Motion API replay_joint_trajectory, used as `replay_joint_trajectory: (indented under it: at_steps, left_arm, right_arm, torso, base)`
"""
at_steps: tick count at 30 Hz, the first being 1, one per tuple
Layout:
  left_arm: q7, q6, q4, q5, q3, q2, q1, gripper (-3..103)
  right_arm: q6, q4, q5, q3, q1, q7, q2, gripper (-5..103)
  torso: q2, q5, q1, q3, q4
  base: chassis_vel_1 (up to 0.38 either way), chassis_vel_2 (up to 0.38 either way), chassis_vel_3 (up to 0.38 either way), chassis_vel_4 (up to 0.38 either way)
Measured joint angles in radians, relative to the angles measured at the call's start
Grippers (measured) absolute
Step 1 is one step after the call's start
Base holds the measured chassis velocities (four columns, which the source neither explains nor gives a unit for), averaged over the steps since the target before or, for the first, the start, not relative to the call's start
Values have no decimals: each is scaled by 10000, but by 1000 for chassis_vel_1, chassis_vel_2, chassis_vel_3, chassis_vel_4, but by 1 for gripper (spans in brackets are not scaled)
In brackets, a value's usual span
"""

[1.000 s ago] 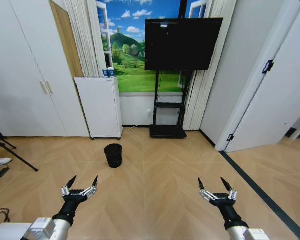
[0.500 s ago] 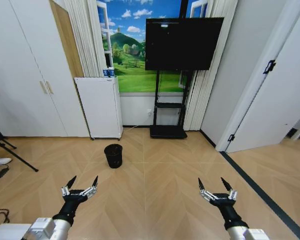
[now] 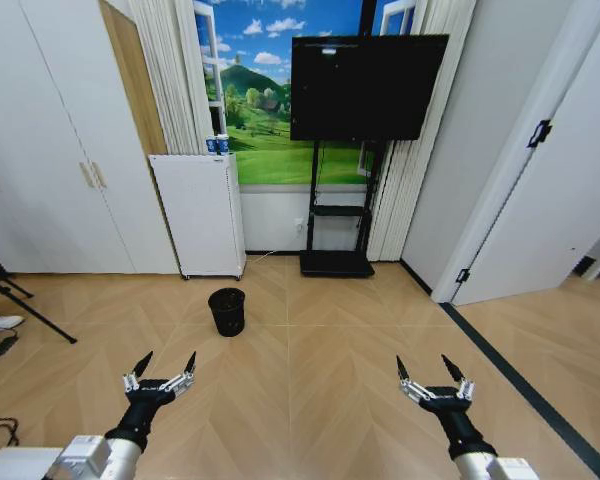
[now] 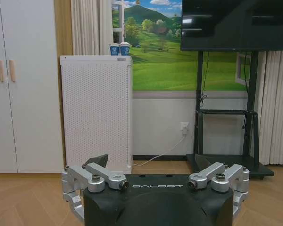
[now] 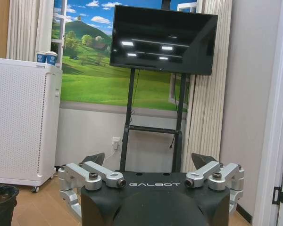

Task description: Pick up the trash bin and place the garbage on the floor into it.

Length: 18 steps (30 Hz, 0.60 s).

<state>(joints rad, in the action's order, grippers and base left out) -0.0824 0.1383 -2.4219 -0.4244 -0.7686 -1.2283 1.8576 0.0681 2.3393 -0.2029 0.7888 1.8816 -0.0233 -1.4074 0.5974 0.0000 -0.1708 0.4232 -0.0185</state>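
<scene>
The trash bin (image 3: 227, 311), small, round and black, stands upright on the wooden floor ahead of me and slightly left of centre. Its rim (image 5: 1, 192) also appears at the edge of the right wrist view. My left gripper (image 3: 169, 356) is open and empty, held low at the front left, well short of the bin. My right gripper (image 3: 423, 360) is open and empty too, at the front right. In the wrist views both the left gripper (image 4: 151, 162) and the right gripper (image 5: 148, 159) have their fingers spread wide with nothing between them. The garbage is out of view.
A tall white perforated appliance (image 3: 199, 213) with two paper cups on top stands against the wall behind the bin. To its right is a TV on a black stand (image 3: 365, 90). White wardrobes (image 3: 40, 160) line the left, with tripod legs (image 3: 20, 305) and cables on the floor. A door (image 3: 560, 180) is at the right.
The head picture has shifted very slightly. Both grippers and the bin hold their places.
</scene>
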Motion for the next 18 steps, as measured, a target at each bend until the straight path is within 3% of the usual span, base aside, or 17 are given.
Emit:
replay_joint_trajectory:
  at_steps: [18]
  left_arm:
    - [0,0,0,0,0,0,0,100]
  right_arm:
    - [0,0,0,0,0,0,0,100]
  torso:
    - [0,0,0,0,0]
  base:
    - [0,0,0,0]
